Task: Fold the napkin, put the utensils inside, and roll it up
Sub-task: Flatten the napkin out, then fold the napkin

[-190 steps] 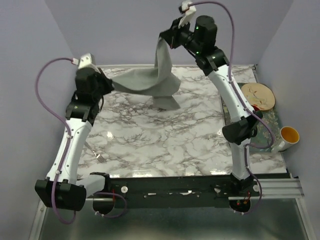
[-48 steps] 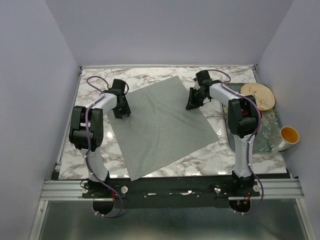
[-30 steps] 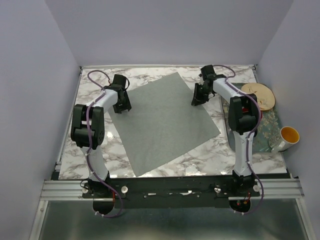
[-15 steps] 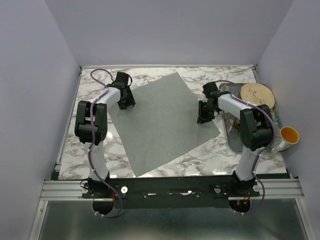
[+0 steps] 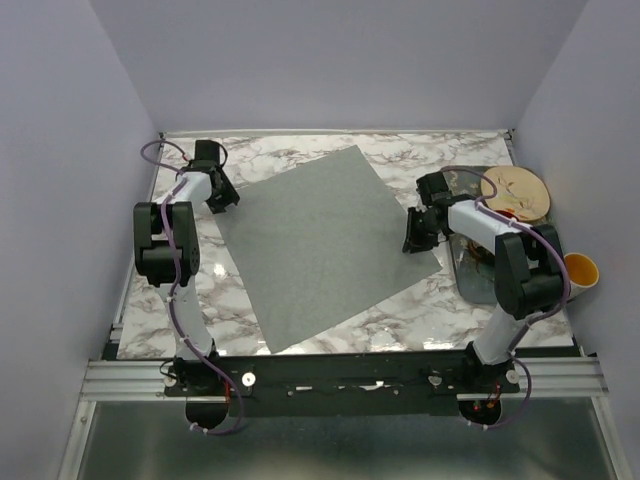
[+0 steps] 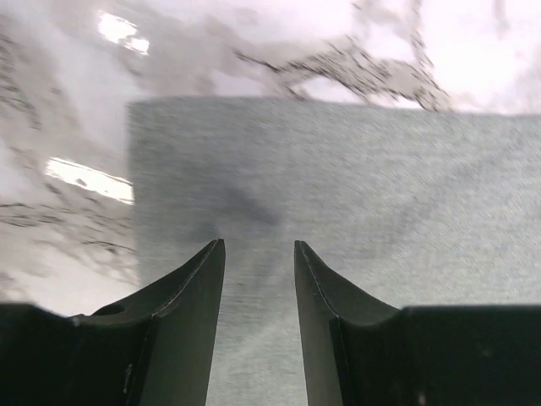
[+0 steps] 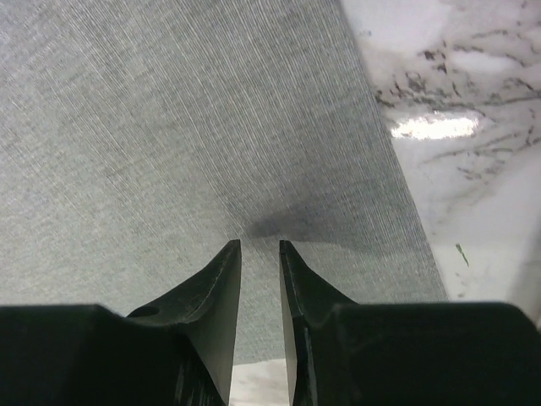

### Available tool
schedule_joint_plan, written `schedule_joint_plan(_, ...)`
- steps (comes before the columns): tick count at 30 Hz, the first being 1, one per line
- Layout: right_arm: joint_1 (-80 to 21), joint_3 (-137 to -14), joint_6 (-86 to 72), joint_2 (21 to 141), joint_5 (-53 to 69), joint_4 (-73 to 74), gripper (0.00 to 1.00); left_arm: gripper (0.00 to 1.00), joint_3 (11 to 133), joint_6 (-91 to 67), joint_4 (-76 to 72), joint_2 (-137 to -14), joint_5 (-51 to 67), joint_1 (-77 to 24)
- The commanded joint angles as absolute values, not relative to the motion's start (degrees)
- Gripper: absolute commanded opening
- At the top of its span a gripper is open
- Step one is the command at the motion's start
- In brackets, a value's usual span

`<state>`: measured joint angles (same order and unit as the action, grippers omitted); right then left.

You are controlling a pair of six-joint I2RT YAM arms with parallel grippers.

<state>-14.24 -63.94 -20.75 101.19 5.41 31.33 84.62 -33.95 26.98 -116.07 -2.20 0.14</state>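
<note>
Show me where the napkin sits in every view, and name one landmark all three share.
Top external: the napkin lies flat as a tilted square mid-table.
Left wrist: the napkin fills the centre and bottom, with a corner at upper left.
Right wrist: the napkin covers the left and centre, its edge slanting down the right.
Shared landmark: the marble tabletop bordering it.

Bright, even light leaves glare patches on the marble table, and the left-wrist view seems slightly blurred.
</note>
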Motion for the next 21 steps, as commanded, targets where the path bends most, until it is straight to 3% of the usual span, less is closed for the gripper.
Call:
schedule_joint_plan(1, -12.9, -60.3, -20.6, 99.3, 2.6, 31.8, 0.33, 0.47, 85.4, -33.0, 27.7, -117.7, -3.6, 2.7)
schedule_joint_plan(10, -11.6, -59.1, -20.1, 98.2, -3.5, 33.7, 0.33, 0.48, 90.6, -32.3, 31.7, -123.1, -5.2, 3.3)
schedule_joint_plan(14, -13.7, -63.1, -14.9, 95.5, -6.1, 36.4, 0.35, 0.5, 89.9, -31.7, 31.8, -115.5, -9.6, 1.7)
schedule_joint_plan(15, -15.7, -66.5, -13.6, 94.8, -9.2, 38.6, 0.39, 0.51, 89.2, -31.7, 31.9, -113.6, -9.8, 0.5)
schedule_joint_plan(16, -21.5, -68.1, -13.0, 93.8, -11.2, 39.9, 0.53, 0.52, 88.5, -31.9, 32.1, -111.3, -9.8, 0.2)
schedule_joint_plan(19, -35.0, -73.6, -9.9, 92.7, -13.8, 42.6, 0.75, 0.56, 83.4, -32.5, 32.3, -100.6, -13.1, -3.6)
schedule_joint_plan(21, -41.2, -74.7, -8.4, 91.3, -11.7, 42.7, 0.78, 0.58, 80.2, -33.7, 32.8, -92.3, -14.4, -4.3)
